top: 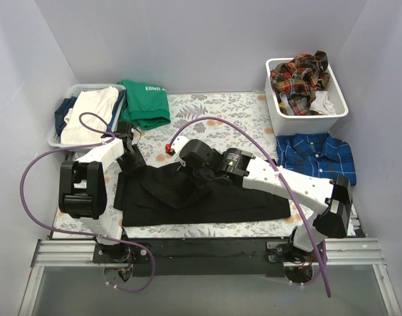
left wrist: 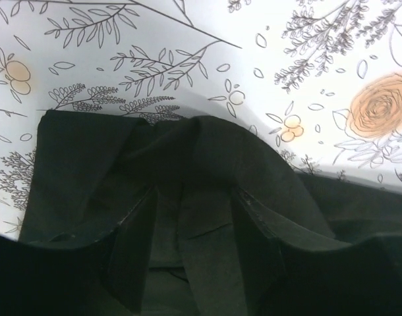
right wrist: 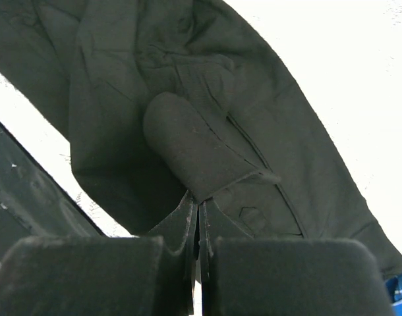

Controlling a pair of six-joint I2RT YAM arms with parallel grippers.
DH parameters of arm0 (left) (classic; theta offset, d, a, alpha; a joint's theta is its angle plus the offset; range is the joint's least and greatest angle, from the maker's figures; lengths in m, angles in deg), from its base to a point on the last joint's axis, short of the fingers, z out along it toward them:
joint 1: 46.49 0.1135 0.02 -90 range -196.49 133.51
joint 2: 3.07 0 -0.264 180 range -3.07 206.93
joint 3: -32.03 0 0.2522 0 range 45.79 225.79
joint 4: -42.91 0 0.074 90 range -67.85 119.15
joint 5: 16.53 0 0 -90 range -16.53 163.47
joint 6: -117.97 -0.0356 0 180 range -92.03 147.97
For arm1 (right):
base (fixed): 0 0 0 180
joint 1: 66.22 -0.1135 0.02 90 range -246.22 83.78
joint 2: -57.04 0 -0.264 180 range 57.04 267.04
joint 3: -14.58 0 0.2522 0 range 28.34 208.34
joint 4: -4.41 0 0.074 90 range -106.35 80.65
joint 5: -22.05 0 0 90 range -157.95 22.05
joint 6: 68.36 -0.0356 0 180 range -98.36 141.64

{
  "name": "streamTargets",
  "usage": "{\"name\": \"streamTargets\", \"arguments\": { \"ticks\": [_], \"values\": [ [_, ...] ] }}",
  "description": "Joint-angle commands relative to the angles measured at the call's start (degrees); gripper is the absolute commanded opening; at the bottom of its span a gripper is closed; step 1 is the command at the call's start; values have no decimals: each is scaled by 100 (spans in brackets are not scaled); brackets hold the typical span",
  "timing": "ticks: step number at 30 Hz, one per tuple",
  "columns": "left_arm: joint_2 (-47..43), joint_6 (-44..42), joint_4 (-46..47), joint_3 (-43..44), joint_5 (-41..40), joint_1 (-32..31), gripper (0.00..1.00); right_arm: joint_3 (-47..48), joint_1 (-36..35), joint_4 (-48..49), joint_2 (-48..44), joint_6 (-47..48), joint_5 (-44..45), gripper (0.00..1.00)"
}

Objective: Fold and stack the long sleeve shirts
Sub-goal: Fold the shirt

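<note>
The large black long sleeve shirt point(top: 207, 197) lies spread across the middle of the flowered table cover. My left gripper point(top: 130, 157) is at its upper-left corner; in the left wrist view its jaws point(left wrist: 196, 197) stand apart, open, with a raised fold of the black shirt point(left wrist: 207, 151) between and ahead of them. My right gripper point(top: 185, 164) is over the shirt's upper middle, shut point(right wrist: 200, 203) on a rolled fold of black cloth point(right wrist: 188, 148) beside a buttoned cuff. A blue plaid shirt point(top: 316, 155) lies flat at the right. Red-orange plaid shirts point(top: 298, 76) fill a white bin point(top: 277, 108).
A green top with white lettering point(top: 147, 102) lies folded at the back left, next to a basket point(top: 69, 92) of white and dark cloth. A small red piece point(top: 168, 150) sits on my right wrist. Purple cables loop over both arms.
</note>
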Motion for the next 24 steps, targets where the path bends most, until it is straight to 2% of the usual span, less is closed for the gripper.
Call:
{"name": "streamTargets", "arguments": {
  "ticks": [1, 5, 8, 11, 12, 13, 14, 24],
  "values": [
    [29, 35, 198, -24, -141, 69, 51, -3, -20, 205, -83, 33, -201, 1],
    [108, 35, 400, -6, -264, 113, 60, -30, -20, 214, -74, 51, -210, 1],
    [222, 26, 479, 38, -221, 148, 59, -47, -20, 197, -56, 51, -201, 1],
    [371, 35, 505, -23, -203, 157, 41, -73, -20, 205, -39, 42, -192, 1],
    [407, 61, 497, -32, -264, 175, 28, -74, -28, 197, -30, 42, -157, 1],
    [407, 96, 479, -41, -282, 192, 10, -82, -28, 197, -21, 42, -148, 1],
    [407, 114, 436, -32, -291, 201, 2, -82, -20, 197, -13, 34, -139, 1],
    [-436, 211, -48, -111, -862, 368, 0, -100, -20, 197, 102, 68, -210, 1]
  ]
}}
